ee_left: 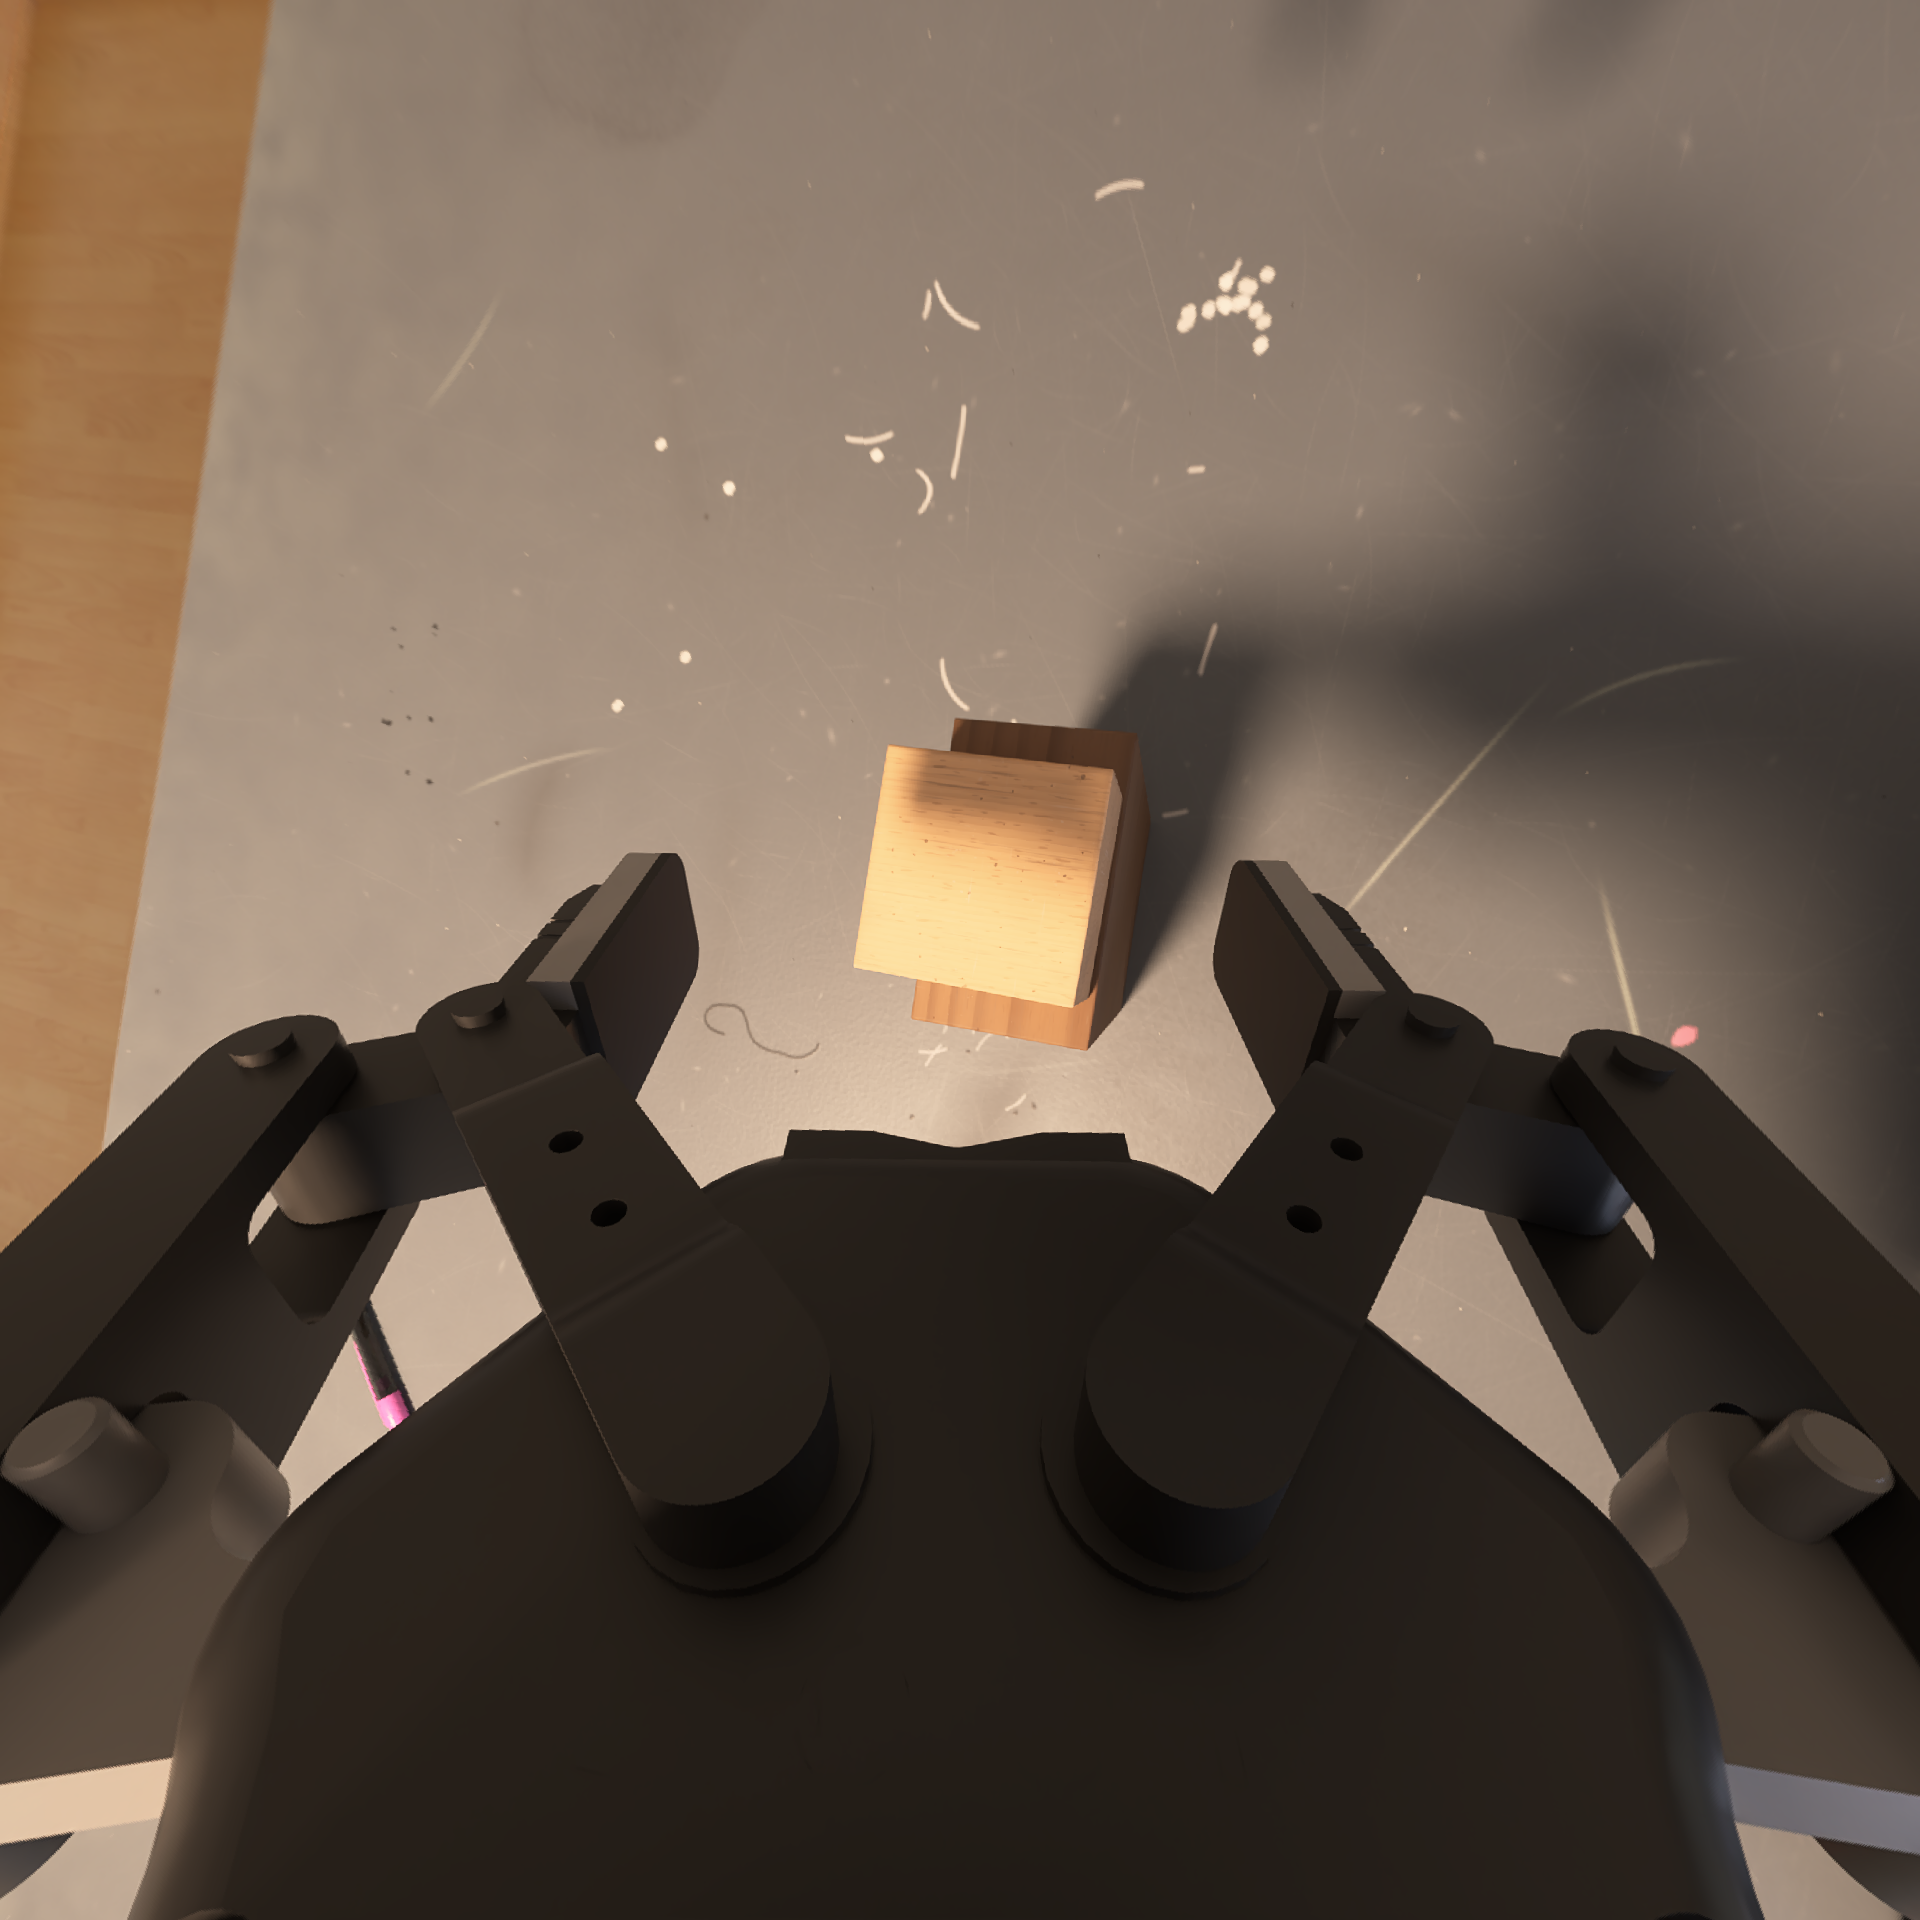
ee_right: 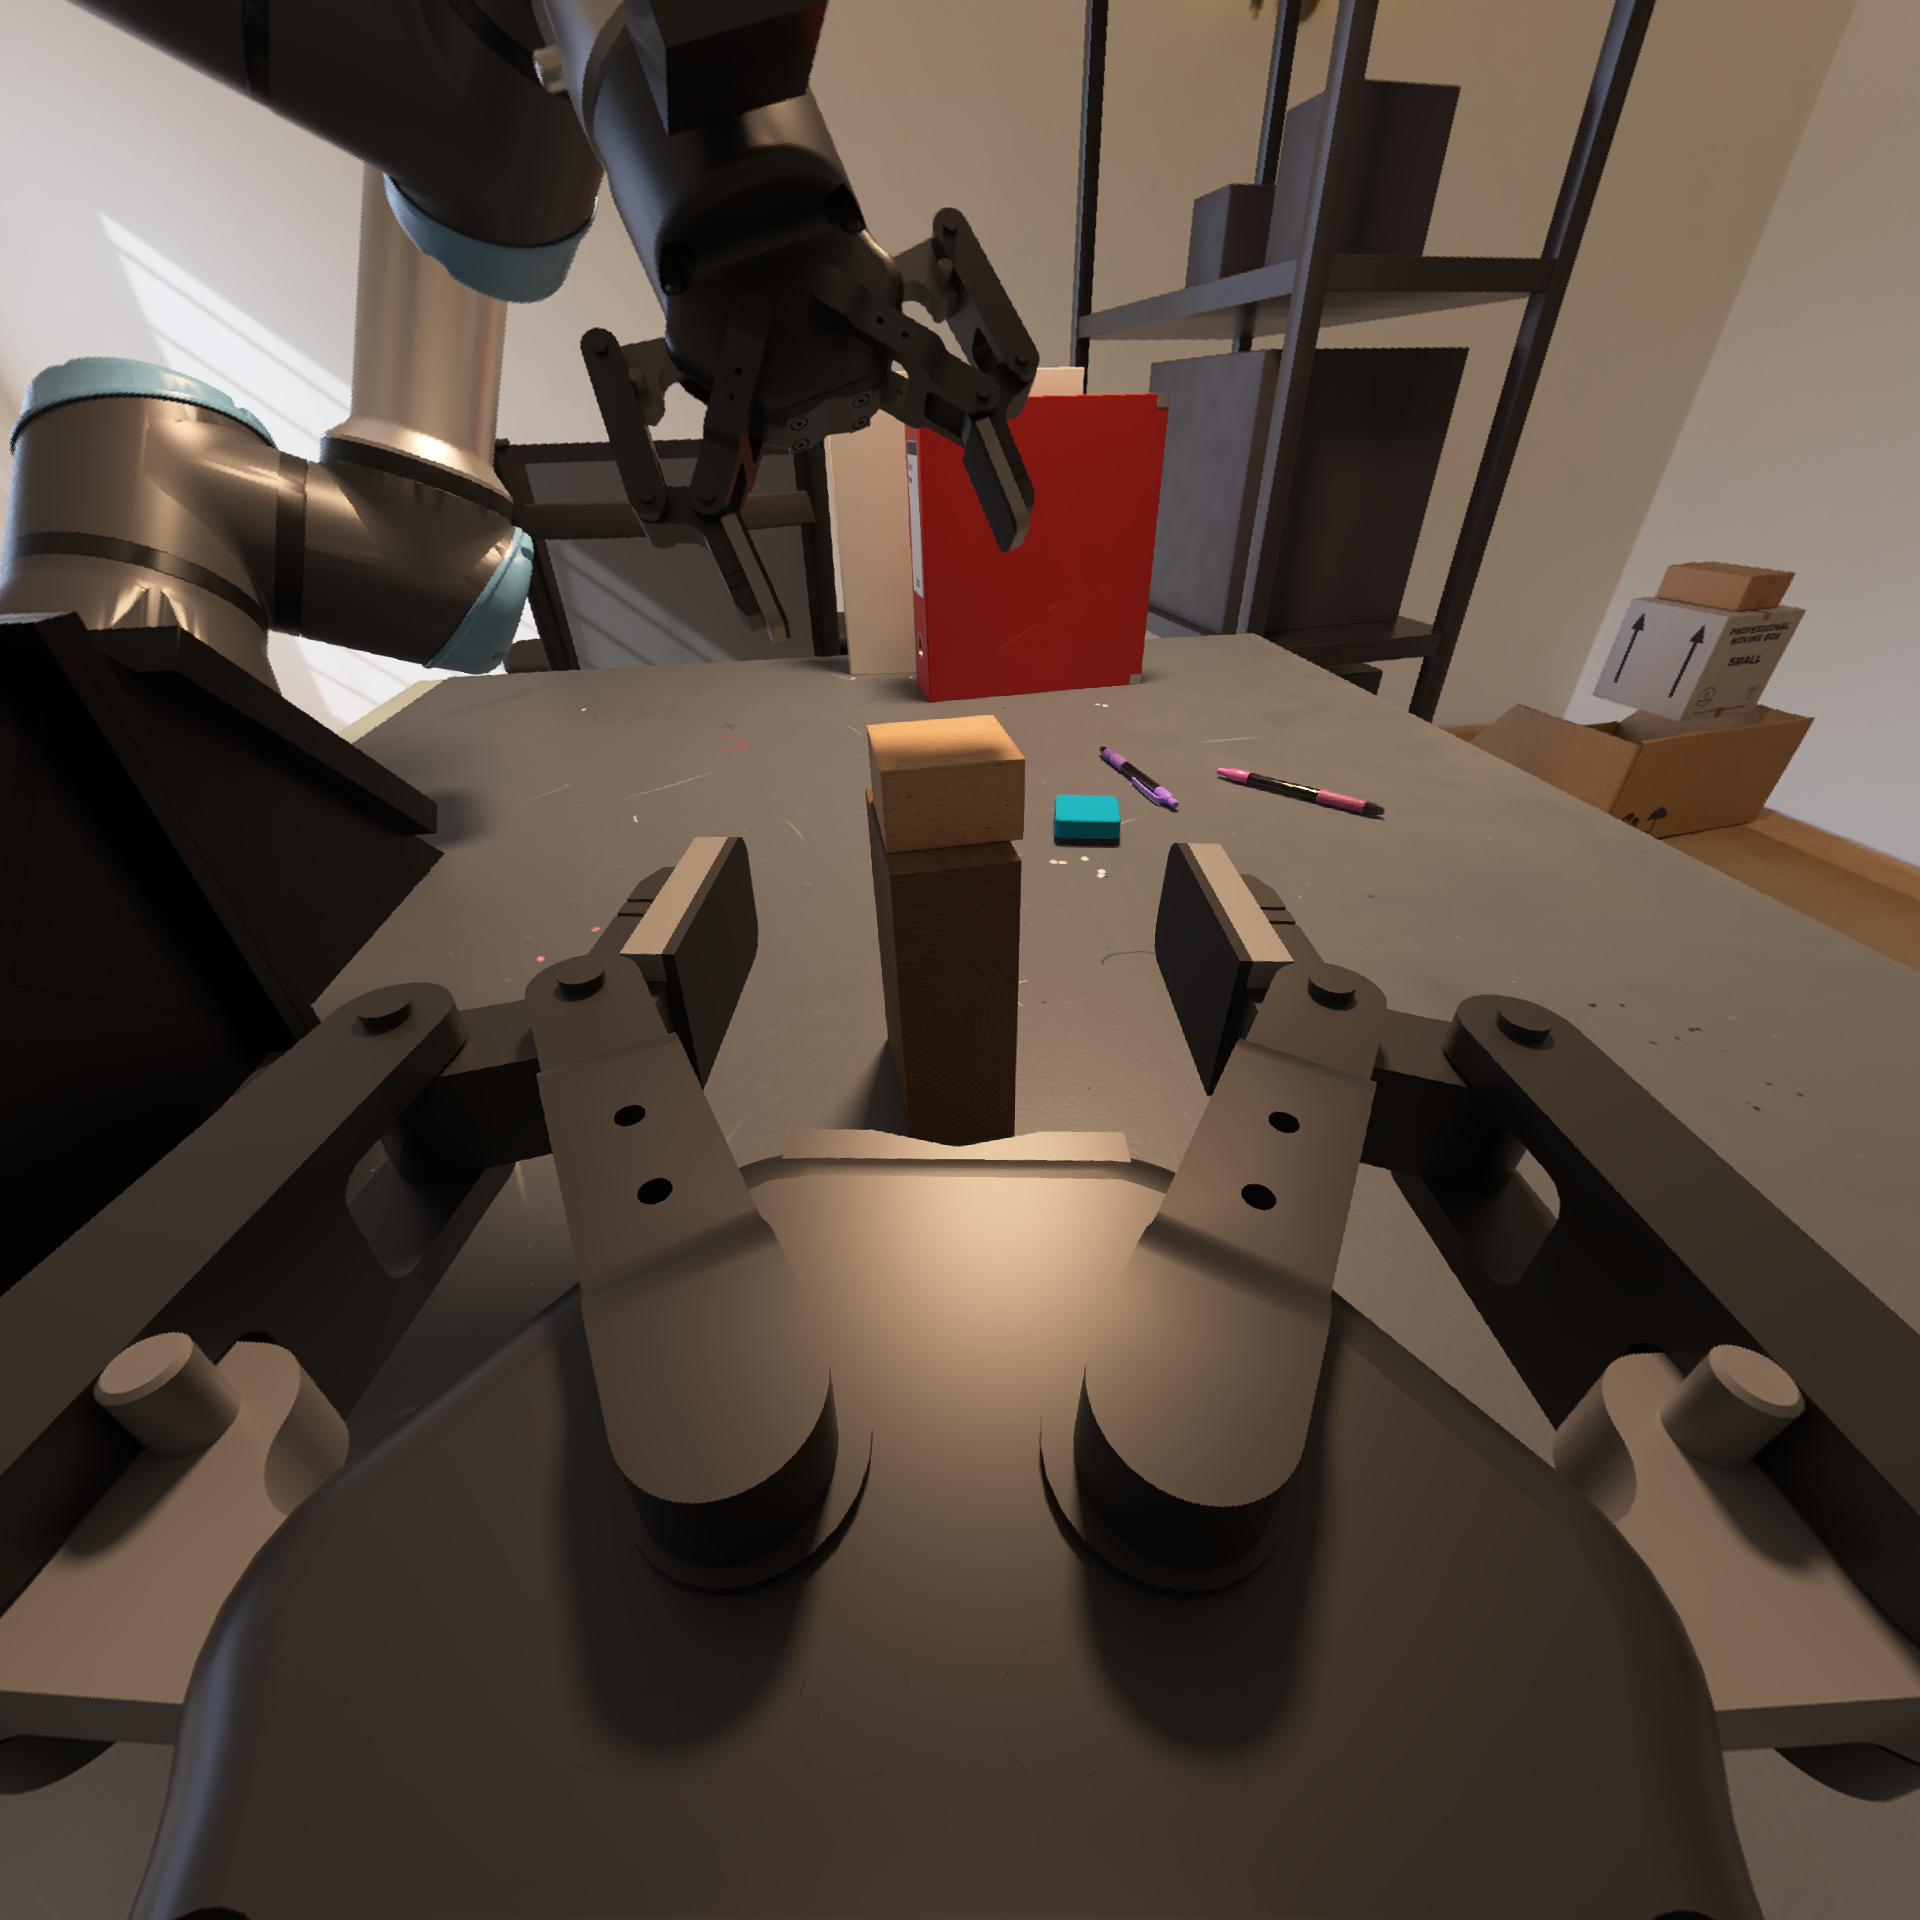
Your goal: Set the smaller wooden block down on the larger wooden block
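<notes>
The smaller light wooden block [ee_left: 987, 878] rests on top of the larger dark wooden block [ee_left: 1117, 883], which stands upright on the grey table. In the right wrist view the light block [ee_right: 943, 779] sits on the dark block [ee_right: 954, 987], shifted a little to one side. My left gripper [ee_left: 956, 925] is open and empty, straight above the stack; it also shows in the right wrist view [ee_right: 883, 571], hanging above the blocks. My right gripper [ee_right: 956, 935] is open and empty, its fingers on either side of the dark block without touching it.
A red binder [ee_right: 1039, 540] and a white one stand at the table's far edge. A teal eraser [ee_right: 1086, 818], a purple pen [ee_right: 1138, 779] and a pink marker [ee_right: 1299, 790] lie right of the stack. A dark box [ee_right: 156, 883] sits left. Shelving and cardboard boxes [ee_right: 1662, 727] stand beyond.
</notes>
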Available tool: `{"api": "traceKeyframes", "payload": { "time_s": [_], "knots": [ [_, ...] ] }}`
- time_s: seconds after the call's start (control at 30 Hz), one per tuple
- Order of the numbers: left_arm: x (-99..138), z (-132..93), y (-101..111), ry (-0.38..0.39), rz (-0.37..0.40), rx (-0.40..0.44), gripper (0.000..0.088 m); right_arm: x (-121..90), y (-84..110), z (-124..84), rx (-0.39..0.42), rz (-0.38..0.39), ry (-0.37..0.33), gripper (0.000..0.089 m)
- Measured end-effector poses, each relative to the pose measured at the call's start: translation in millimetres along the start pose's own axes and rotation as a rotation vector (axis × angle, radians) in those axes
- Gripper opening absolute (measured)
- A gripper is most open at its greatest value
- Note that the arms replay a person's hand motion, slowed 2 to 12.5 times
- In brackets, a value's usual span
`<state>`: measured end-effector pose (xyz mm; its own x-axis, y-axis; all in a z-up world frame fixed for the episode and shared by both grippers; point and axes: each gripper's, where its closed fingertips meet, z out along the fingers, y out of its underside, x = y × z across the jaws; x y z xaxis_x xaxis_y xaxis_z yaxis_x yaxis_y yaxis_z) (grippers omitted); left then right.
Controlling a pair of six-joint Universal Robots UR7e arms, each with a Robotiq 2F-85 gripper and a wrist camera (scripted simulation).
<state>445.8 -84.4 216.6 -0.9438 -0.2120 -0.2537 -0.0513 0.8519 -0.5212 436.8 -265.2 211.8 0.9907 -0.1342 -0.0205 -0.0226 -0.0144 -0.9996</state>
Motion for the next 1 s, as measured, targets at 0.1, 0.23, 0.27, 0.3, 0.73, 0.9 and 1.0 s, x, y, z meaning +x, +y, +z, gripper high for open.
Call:
{"api": "traceKeyframes", "payload": {
  "time_s": [0.1, 0.23, 0.27, 0.3, 0.73, 0.9, 1.0],
  "knots": [
    [-0.5, -7.2, -2.9, -0.023, -0.003, 0.049, 0.0854, 0.3, -1.1, -0.9, 0.005, -0.001, 0.003, 0.0684],
    [0.3, -17.5, -6.9, -0.051, -0.005, 0.118, 0.0854, 0.3, -2.9, -2.3, 0.012, -0.003, 0.006, 0.0685],
    [0.7, -19.9, -7.8, -0.058, -0.005, 0.135, 0.0854, 0.3, -3.3, -2.6, 0.014, -0.004, 0.006, 0.0685],
    [0.7, -22.4, -8.5, -0.068, -0.007, 0.151, 0.0854, 0.4, -3.9, -3.0, 0.017, -0.006, 0.008, 0.0685],
    [-4.5, -56.8, -8.1, -0.233, -0.053, 0.355, 0.0854, 0.9, -15.4, -8.5, 0.082, -0.047, 0.029, 0.0692],
    [-2.7, -67.1, -4.0, -0.288, -0.068, 0.425, 0.0850, -0.7, -21.7, -11.1, 0.122, -0.063, 0.030, 0.0707],
    [-2.6, -73.8, -0.9, -0.325, -0.080, 0.471, 0.0835, -2.2, -25.5, -12.9, 0.147, -0.069, 0.027, 0.0717]
  ]
}}
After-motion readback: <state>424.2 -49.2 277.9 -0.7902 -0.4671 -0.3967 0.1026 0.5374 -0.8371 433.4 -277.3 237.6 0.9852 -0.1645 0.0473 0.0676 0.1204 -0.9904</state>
